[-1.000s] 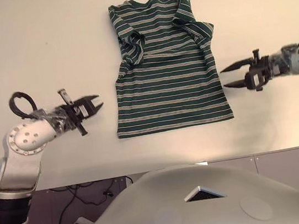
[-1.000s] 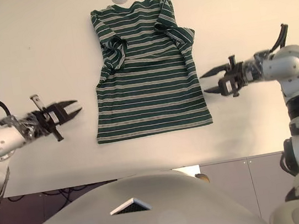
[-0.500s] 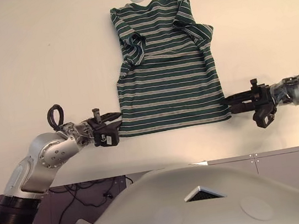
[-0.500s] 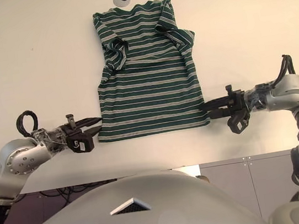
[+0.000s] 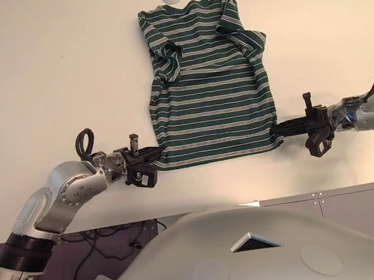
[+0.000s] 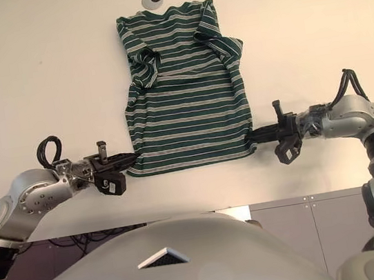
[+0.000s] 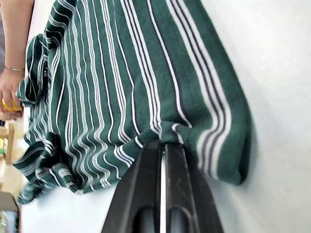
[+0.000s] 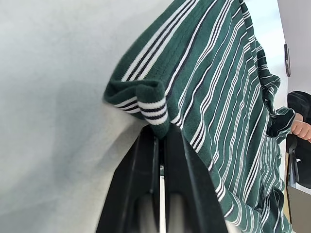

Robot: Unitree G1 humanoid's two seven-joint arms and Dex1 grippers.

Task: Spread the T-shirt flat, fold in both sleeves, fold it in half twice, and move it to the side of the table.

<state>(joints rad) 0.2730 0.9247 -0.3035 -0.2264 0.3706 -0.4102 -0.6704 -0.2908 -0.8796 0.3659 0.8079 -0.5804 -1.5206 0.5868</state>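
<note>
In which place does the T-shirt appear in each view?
Left eye view: T-shirt slightly right of middle on the table, hem nearest the robot.
Right eye view: T-shirt at the middle.
Left wrist view: T-shirt beyond the left gripper, which pinches a hem corner.
Right wrist view: T-shirt beyond the right gripper, which pinches the other corner.
Shared landmark: the hem.

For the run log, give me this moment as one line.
T-shirt: flat, sleeves folded in | left gripper: shut on near hem corner | right gripper: shut on opposite hem corner
</note>
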